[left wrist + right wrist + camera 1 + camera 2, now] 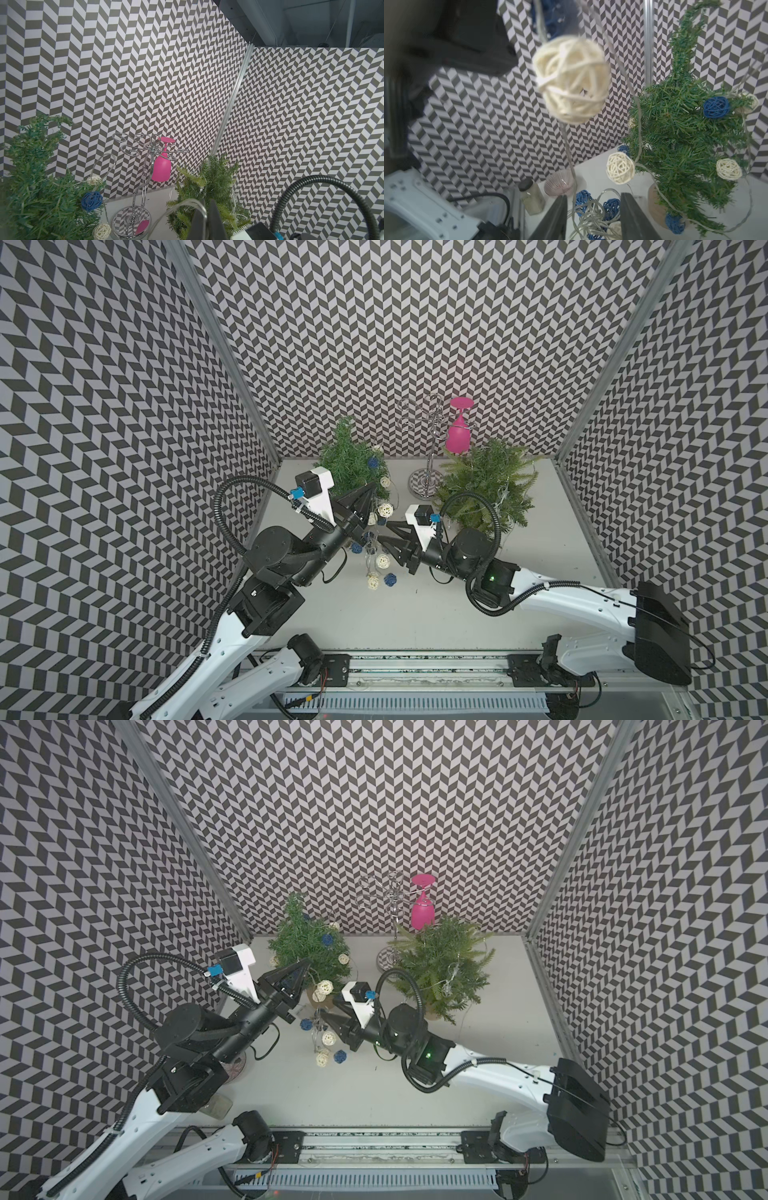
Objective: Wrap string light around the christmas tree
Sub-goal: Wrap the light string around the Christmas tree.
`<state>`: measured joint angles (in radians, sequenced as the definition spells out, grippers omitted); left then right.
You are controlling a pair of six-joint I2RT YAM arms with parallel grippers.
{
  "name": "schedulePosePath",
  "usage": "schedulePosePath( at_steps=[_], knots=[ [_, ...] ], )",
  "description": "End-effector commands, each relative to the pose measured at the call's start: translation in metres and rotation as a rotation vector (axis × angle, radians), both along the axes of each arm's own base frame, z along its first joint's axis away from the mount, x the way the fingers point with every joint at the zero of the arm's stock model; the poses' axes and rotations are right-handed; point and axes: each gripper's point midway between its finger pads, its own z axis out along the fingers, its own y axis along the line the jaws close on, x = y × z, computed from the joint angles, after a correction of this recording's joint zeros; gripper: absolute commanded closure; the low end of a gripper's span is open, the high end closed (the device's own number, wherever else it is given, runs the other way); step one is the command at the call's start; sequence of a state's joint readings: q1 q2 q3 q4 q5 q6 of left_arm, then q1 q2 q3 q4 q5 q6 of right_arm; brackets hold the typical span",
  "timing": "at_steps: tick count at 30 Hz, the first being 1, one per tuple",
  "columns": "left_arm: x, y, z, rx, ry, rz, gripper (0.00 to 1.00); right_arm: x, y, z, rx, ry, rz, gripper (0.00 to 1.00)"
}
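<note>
Left gripper [207, 209] clamped on the string light [591, 220], right gripper [593, 196] half open around its tangle.

The left gripper's jaws are fully closed on the clear wire, raised just beside the christmas tree [349, 460]. The right gripper's jaws straddle the bunched wire and balls, but whether they pinch it I cannot tell. Several balls sit in the tree's branches at the table's [415, 614] far left, and the rest trail between the arms.

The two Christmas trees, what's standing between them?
A chrome glass rack holding a pink glass stands between the ball-strung tree and the bushier tree, seen in both top views.
</note>
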<state>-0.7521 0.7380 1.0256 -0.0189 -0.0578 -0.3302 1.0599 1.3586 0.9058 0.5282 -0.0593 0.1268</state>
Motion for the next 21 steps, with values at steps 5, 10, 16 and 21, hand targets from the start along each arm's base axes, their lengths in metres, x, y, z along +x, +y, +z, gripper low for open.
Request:
schedulePosePath(
  at_steps=[5,10,16,21],
  knots=[
    [-0.008,0.01,0.023,-0.015,-0.048,0.012,1.0,-0.015,0.009,0.045,0.093,-0.07,0.095,0.58],
    [-0.002,0.012,0.024,-0.004,-0.043,0.039,1.0,-0.027,-0.002,0.048,0.151,-0.041,0.129,0.46],
    [-0.002,0.007,0.028,-0.006,-0.05,0.02,1.0,-0.006,0.014,0.046,0.109,-0.029,0.063,0.45],
    [0.0,0.013,0.032,0.0,-0.053,0.048,1.0,0.003,0.015,0.042,0.111,-0.022,0.02,0.72]
  ],
)
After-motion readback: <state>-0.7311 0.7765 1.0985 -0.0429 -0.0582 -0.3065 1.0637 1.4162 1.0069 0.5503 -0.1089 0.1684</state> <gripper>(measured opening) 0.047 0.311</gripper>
